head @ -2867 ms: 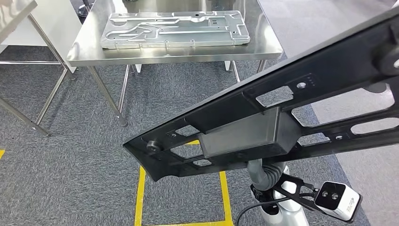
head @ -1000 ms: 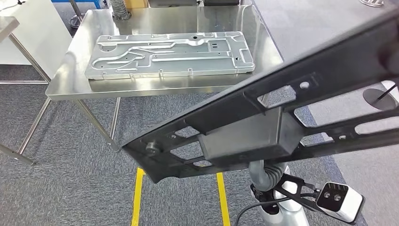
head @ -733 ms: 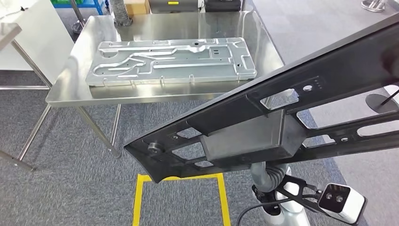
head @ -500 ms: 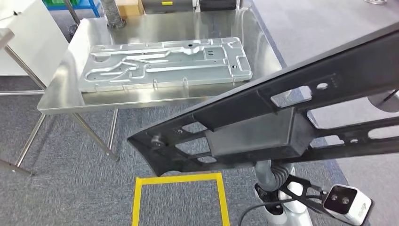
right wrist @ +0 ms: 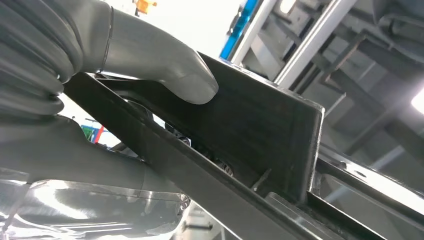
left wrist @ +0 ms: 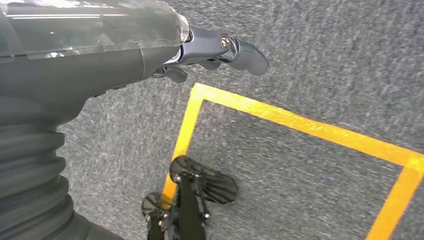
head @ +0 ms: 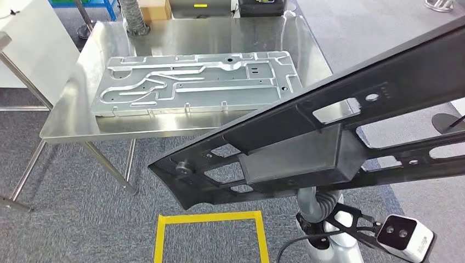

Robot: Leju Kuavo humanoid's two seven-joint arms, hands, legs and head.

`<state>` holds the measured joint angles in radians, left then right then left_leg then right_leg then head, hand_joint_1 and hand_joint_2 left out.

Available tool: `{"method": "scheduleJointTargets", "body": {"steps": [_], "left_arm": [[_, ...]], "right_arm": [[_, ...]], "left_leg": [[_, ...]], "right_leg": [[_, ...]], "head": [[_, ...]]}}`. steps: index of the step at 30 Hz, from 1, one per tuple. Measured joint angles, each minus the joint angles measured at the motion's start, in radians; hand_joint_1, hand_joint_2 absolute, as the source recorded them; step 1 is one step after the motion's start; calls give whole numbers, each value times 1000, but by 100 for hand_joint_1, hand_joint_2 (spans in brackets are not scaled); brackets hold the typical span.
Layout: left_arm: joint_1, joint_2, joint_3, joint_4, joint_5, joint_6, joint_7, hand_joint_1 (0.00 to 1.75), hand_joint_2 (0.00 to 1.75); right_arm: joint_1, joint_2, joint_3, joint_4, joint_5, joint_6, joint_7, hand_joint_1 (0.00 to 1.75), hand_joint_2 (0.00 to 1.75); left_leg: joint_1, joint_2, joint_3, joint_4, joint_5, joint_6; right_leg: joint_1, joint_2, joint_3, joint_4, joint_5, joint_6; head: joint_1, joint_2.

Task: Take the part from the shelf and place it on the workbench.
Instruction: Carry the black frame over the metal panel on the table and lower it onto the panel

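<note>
Grey carpet with a yellow floor marking (head: 208,219) lies before the steel workbench (head: 77,118), which stands far and left. Across the near view slants the black part (head: 307,142), carried clear of the table, not yet set down. The right hand (right wrist: 150,65) grips it, thumb pressed on its boxy middle. The left hand (left wrist: 220,47) hangs empty over the carpet, fingers loosely apart. A silver stamped panel (head: 192,82) already covers much of the bench, leaving little room.

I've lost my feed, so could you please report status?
Right hand grips black part. Left hand empty. Metal plate lies on workbench.
</note>
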<state>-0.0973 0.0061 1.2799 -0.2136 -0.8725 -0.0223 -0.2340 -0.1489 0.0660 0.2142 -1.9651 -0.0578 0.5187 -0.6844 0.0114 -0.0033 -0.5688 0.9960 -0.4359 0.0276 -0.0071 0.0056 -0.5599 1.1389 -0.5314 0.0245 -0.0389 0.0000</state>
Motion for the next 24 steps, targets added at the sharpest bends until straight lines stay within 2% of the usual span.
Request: {"method": "scheduleJointTargets", "body": {"steps": [2,3,4,5,6,8,9,10,12,13,15,16,17,18,19,20,21,23,24], "left_arm": [[-1,0,0,0,1,1,-1,0,175],[-1,0,0,0,1,1,-1,0,175],[0,0,0,0,2,2,-1,0,175],[0,0,0,0,2,3,-1,0,175],[0,-1,0,0,2,4,-1,0,175],[1,-3,0,0,1,4,-1,0,175],[0,-3,0,0,0,5,0,0,175],[-1,-3,0,0,0,5,0,0,175],[-5,-3,0,0,0,6,0,0,175],[-7,-2,0,0,-1,6,0,0,175],[-10,-2,0,-1,-3,7,0,0,175],[-10,-2,0,-1,-5,7,0,0,175],[-8,-2,0,-1,-6,8,1,0,175],[-6,-1,0,-1,-6,8,1,0,175],[-4,-1,0,-1,-7,8,1,0,175],[-2,-1,0,-1,-7,8,1,0,175],[-1,-1,0,-1,-7,8,1,0,175],[1,-1,0,-1,-7,8,1,0,175],[2,-1,0,-1,-7,7,1,0,175]], "right_arm": [[-4,1,-1,3,-8,2,0,175,175],[-4,1,-1,5,-15,5,0,175,175],[-5,1,-2,8,-23,8,0,175,175],[-5,1,-4,10,-30,12,0,175,175],[-7,1,-5,12,-35,15,0,175,175],[-10,1,-8,15,-37,17,0,175,175],[-10,2,-10,16,-34,14,0,175,175],[-11,2,-11,17,-30,9,0,175,175],[-12,5,-14,16,-23,1,0,175,175],[-14,6,-15,16,-22,-2,0,175,175],[-17,10,-16,15,-21,-3,0,175,175],[-17,12,-16,15,-19,-4,0,175,175],[-17,13,-16,15,-18,-6,0,175,175],[-17,14,-16,15,-16,-8,0,175,175],[-17,14,-16,15,-15,-9,0,175,175],[-17,15,-16,15,-15,-11,0,175,175],[-17,15,-17,15,-15,-13,0,175,175],[-16,16,-17,15,-15,-14,0,175,175],[-15,16,-17,16,-16,-14,0,175,175]], "left_leg": [[-1,2,16,0,-15,4],[-1,3,26,0,-24,5],[-1,5,38,0,-34,4],[-2,8,53,0,-46,3],[-3,12,70,-1,-59,1],[-7,19,100,-1,-86,-6],[-9,23,109,-3,-98,-12],[-10,26,119,-1,-105,-18],[-11,31,128,9,-106,-32],[-10,28,123,34,-100,-37],[-7,18,71,128,-104,-46],[-5,14,31,189,-123,-49],[-3,12,-12,243,-154,-53],[-2,12,-48,277,-186,-56],[-1,12,-72,284,-207,-57],[-1,12,-82,262,-205,-58],[-1,12,-80,215,-175,-56],[-3,12,-65,94,-57,-48],[-6,13,-59,53,-10,-42]], "right_leg": [[0,0,-93,121,-53,3],[0,0,-128,154,-76,1],[0,-1,-151,159,-85,-2],[1,-3,-154,127,-68,-6],[3,-8,-145,70,-30,-10],[11,-26,-116,-59,82,-20],[14,-31,-107,-94,117,-25],[16,-30,-101,-113,136,-30],[15,-20,-87,-119,129,-41],[12,-17,-76,-124,126,-47],[9,-14,-53,-130,114,-57],[9,-12,-44,-131,105,-60],[9,-9,-35,-131,95,-61],[9,-6,-24,-131,85,-61],[9,-3,-11,-131,73,-61],[9,-1,5,-131,62,-60],[9,1,22,-131,49,-58],[10,2,51,-132,25,-52],[11,4,59,-132,15,-48]], "head": [[0,0],[0,0],[0,0],[0,0],[0,0],[0,0],[0,0],[0,0],[0,0],[0,0],[0,0],[0,0],[0,0],[0,0],[0,0],[0,0],[0,0],[0,0],[0,0]]}}
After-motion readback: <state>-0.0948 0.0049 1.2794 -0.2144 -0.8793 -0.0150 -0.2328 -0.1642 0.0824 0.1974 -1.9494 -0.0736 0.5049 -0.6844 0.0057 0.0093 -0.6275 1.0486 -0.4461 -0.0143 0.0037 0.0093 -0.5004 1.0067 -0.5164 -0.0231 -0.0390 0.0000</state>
